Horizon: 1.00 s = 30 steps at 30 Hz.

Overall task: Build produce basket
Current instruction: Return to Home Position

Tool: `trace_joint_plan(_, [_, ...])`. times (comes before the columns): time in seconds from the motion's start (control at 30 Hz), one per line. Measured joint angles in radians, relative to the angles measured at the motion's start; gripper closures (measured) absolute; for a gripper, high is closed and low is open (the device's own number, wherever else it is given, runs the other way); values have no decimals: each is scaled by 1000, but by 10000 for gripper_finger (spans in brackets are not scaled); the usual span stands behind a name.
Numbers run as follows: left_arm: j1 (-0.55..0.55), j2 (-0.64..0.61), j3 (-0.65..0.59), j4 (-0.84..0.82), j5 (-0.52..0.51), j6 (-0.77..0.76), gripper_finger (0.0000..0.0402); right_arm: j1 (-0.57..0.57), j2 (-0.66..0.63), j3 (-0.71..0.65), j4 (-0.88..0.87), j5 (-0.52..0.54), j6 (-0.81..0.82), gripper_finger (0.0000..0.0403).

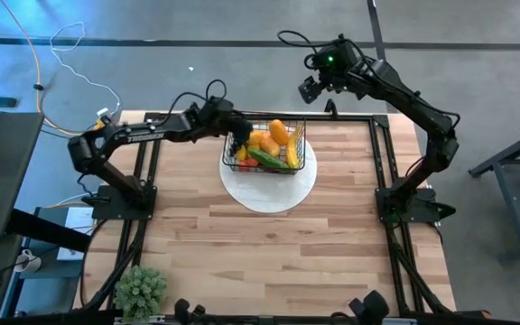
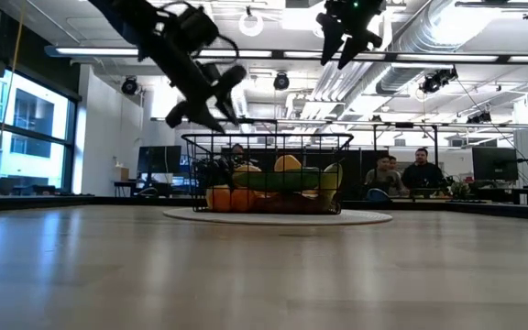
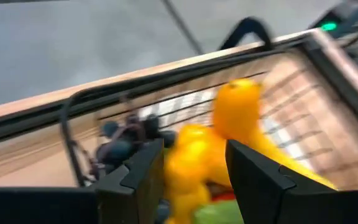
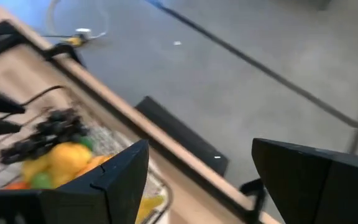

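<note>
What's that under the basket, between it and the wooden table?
A round white plate; the basket stands on it. The high view shows it best.

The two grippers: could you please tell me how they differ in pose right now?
The left gripper hangs low at the basket edge; the right gripper sits high above the far edge of the table. The left gripper's opening is narrower than the right gripper's. Both are open and empty.

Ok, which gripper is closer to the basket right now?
The left gripper, open just above the basket on the left-arm side. The right gripper, also open, is raised high near the far edge of the table.
</note>
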Motion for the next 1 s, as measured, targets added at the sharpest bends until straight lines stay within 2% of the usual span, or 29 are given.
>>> trace_joint_plan(0.17, [-18, -90, 0, -7, 125, 22, 241, 10, 0, 0, 0, -135, -12, 135])
trace_joint_plan(0.3, [-66, -167, 0, -48, 187, 28, 241, 51, 0, -13, 6, -163, -26, 135])
trace_joint_plan(0.43, [-161, -245, -23, -86, 123, 57, 241, 114, 0, -79, 27, -164, -8, 135])
trace_joint_plan(0.67, [-355, -400, -185, -82, -28, 17, 241, 242, 1, -197, 122, -165, 47, 135])
trace_joint_plan(0.8, [-428, -514, -326, -3, -4, -7, 241, 313, 1, -223, 219, -173, 156, 135])
trace_joint_plan(1.0, [-488, -715, -536, 112, 31, 11, 241, 417, 5, -222, 377, -173, 159, 135])
